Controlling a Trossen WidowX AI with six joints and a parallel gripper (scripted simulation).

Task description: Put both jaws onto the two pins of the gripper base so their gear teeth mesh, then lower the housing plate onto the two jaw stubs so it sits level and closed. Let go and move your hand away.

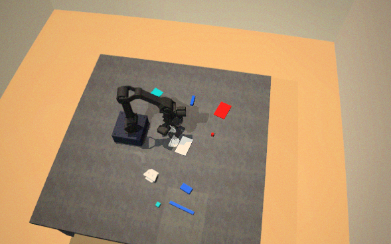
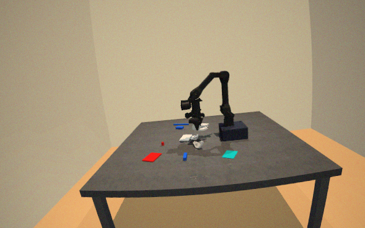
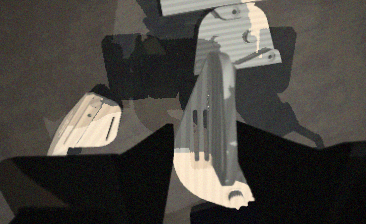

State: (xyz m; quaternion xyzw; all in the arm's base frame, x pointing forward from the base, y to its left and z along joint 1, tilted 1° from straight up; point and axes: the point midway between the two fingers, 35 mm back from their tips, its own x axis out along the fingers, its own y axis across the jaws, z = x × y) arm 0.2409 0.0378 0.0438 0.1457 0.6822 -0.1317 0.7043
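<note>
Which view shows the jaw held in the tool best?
The wrist view: the white jaw fills its center, slots and toothed end visible between the tool's fingers. The top view mostly hides it beneath the arm; the exterior view shows it only small.

Blk arm [image 1: 151, 97] [image 2: 225, 93], rounded joints; boxy navy base [image 1: 119, 138] [image 2: 243, 134]; cables prob. hidden.

The arm [image 1: 147, 96] [image 2: 225, 90] rises from its base, bends at a high elbow [image 1: 124, 93] [image 2: 224, 75] and slopes down to the wrist [image 1: 167, 105] [image 2: 194, 94]. The jaws [image 2: 197, 128] [image 3: 204, 135] point downward above the bench, partly closed and gripping, with their two fingers apart.
</note>
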